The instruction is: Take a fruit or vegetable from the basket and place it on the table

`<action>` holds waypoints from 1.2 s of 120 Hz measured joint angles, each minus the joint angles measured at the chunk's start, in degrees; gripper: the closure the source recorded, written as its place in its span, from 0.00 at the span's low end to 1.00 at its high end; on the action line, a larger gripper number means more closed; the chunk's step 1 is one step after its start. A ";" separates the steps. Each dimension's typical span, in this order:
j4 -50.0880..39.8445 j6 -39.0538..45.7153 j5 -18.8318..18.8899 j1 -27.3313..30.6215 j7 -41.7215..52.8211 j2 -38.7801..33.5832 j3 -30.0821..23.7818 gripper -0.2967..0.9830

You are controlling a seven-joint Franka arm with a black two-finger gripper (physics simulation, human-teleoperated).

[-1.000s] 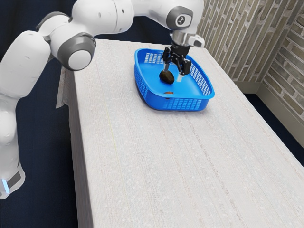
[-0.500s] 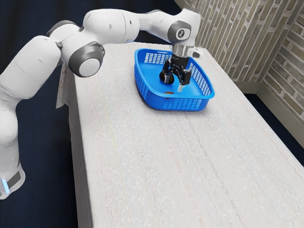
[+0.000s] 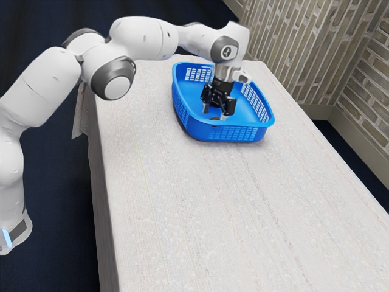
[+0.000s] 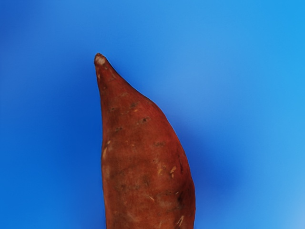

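Observation:
Inside the basket, my gripper (image 3: 215, 114) points down with its fingers apart, so it is open. The blue plastic basket (image 3: 237, 132) has lattice walls. A reddish-brown sweet potato (image 3: 215, 119) lies on its floor near the wall, around and below the fingertips, mostly hidden by the wall and gripper. In the wrist view the sweet potato (image 4: 145, 157) shows its pointed tip and wider body, under my hand. Whether the fingers touch it, I cannot tell.
A pale, patterned cloth covers the table (image 3: 182, 201), which stretches beyond the basket toward the viewer. The basket's raised rim surrounds the gripper. A brick wall (image 3: 328, 42) stands at the exterior view's right.
My hand has moved lower. The dark item is now hidden behind the gripper.

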 joint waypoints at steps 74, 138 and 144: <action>0.31 0.02 0.62 -0.36 0.13 2.17 0.03 0.32; 0.20 0.27 1.37 -0.34 -0.82 0.79 0.12 0.64; 0.16 0.27 1.87 -0.39 -0.93 -0.10 0.09 0.65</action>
